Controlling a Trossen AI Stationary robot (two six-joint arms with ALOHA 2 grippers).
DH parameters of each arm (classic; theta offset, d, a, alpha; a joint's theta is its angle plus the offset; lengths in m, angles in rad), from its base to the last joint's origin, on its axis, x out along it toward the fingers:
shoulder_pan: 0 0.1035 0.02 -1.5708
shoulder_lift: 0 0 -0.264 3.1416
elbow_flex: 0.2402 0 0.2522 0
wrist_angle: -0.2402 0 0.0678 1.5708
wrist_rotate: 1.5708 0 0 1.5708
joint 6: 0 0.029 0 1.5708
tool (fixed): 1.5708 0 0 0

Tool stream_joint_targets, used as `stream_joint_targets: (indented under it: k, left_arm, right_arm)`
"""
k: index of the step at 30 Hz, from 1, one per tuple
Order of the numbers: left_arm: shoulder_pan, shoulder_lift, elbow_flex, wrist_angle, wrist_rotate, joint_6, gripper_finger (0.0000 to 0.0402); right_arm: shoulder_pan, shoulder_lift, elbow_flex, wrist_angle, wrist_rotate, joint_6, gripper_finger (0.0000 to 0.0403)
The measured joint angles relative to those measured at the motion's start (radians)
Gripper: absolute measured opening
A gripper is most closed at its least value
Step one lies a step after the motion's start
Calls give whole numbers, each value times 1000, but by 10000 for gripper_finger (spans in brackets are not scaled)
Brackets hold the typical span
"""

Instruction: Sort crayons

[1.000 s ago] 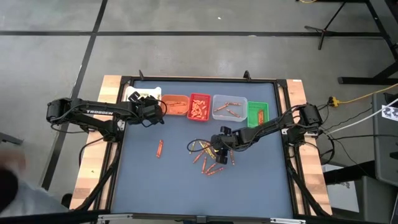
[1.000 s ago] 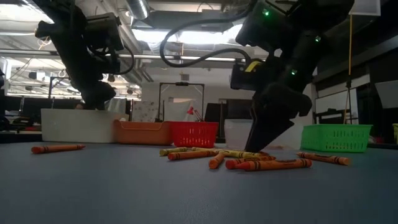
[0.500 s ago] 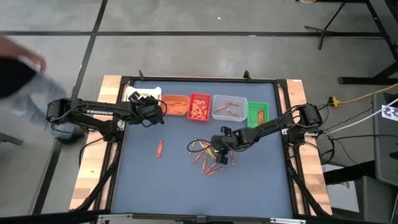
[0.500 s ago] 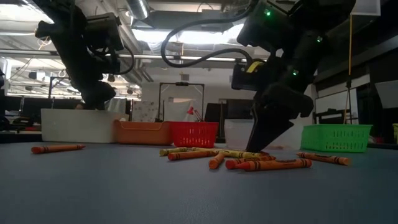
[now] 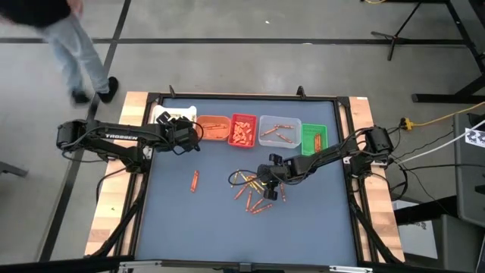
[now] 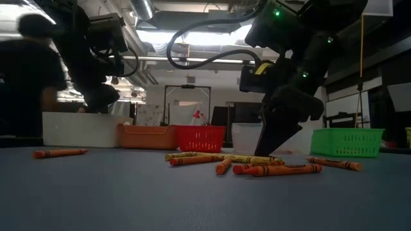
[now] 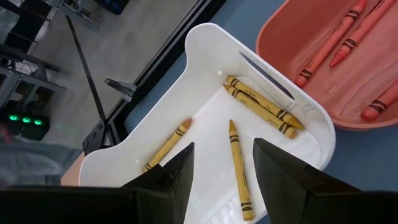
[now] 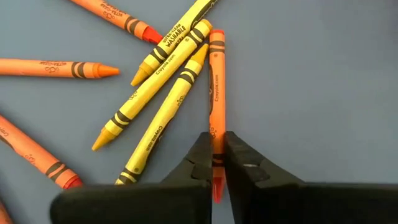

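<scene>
One slim orange wax crayon (image 8: 216, 93) sits clamped between your right gripper (image 8: 214, 163) fingers amid the loose pile at the grey mat's centre, its long axis running straight out ahead of the jaws. Your left gripper (image 7: 221, 171) hangs partly open above the white plastic bin (image 7: 149, 146), well apart.

Robotics lab, concrete floor (image 5: 250, 68), ceiling ducts (image 6: 192, 38), tripod stands (image 5: 413, 30)

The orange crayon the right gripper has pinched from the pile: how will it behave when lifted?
Probably stiff and light: the orange crayon is a thin straight stick. The right gripper holds it near one end, so it may pivot. Being round, it could roll or nudge the yellow crayons touching it.
</scene>
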Motion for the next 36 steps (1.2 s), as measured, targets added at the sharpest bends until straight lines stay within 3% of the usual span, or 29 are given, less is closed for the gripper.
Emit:
stream_joint_targets:
  k: [7,15,23,30,36]
  left_arm:
    - [0,0,0,0,0,0,148]
    - [0,0,0,1,0,0,148]
    - [0,0,0,5,0,0,148]
    - [0,0,0,7,0,0,148]
    - [0,0,0,8,8,0,148]
  right_arm:
    - [-1,-20,-1,-19,-2,-4,15]
    - [-29,-165,-2,-144,1,-8,17]
    - [-112,-371,-1,-389,157,9,18]
    - [-187,-514,0,-661,335,206,19]
    - [-231,-558,0,-922,364,422,19]
